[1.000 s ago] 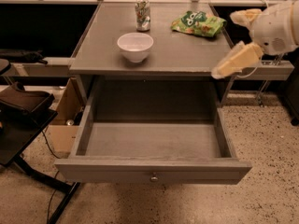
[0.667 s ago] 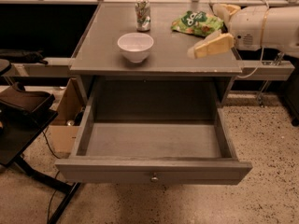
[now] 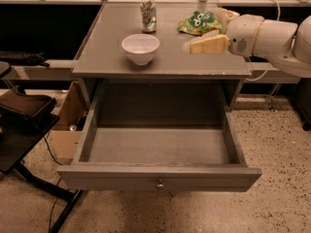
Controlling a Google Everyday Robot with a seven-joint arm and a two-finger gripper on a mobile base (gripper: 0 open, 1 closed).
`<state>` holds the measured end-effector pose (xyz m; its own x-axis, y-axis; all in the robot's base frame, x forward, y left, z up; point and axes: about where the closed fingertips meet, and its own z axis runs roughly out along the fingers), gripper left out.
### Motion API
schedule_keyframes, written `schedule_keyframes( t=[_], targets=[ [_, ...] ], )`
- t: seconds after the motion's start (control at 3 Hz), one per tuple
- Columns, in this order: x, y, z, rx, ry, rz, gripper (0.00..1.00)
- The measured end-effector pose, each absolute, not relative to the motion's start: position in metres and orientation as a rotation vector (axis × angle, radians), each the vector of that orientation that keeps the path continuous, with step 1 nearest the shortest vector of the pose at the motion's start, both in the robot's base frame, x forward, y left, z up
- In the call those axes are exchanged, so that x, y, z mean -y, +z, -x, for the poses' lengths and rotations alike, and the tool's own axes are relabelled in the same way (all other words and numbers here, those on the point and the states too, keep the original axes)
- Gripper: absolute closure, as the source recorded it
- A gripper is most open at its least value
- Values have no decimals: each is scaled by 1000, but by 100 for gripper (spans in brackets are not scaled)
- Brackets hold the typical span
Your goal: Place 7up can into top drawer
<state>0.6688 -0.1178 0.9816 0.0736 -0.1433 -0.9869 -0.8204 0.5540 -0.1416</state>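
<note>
The 7up can [image 3: 147, 16] stands upright at the back of the grey table top [image 3: 107, 52], behind the white bowl. The top drawer [image 3: 158, 154] is pulled wide open below the table top and is empty; its front panel carries a small round knob [image 3: 160, 184]. My gripper [image 3: 194, 43] reaches in from the right, over the table top's right part. It is well to the right of the can and nearer the front, holding nothing that I can see.
A white bowl [image 3: 140, 48] sits in front of the can. A green snack bag [image 3: 199, 22] lies at the back right, just behind the gripper. A cardboard box [image 3: 65, 125] stands on the floor at the left, next to a dark chair [image 3: 24, 115].
The gripper has moved left, from beside the table's right edge to over the table top near the snack bag. The can, the bowl and the drawer have not moved.
</note>
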Motion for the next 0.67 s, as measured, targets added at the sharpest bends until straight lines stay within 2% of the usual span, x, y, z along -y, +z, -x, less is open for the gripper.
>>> schedule_keyframes(
  t=[0.33, 0.67],
  targets=[
    [106, 967, -697, -1465, 624, 850, 0],
    [89, 961, -750, -1466, 612, 830, 0]
  ],
)
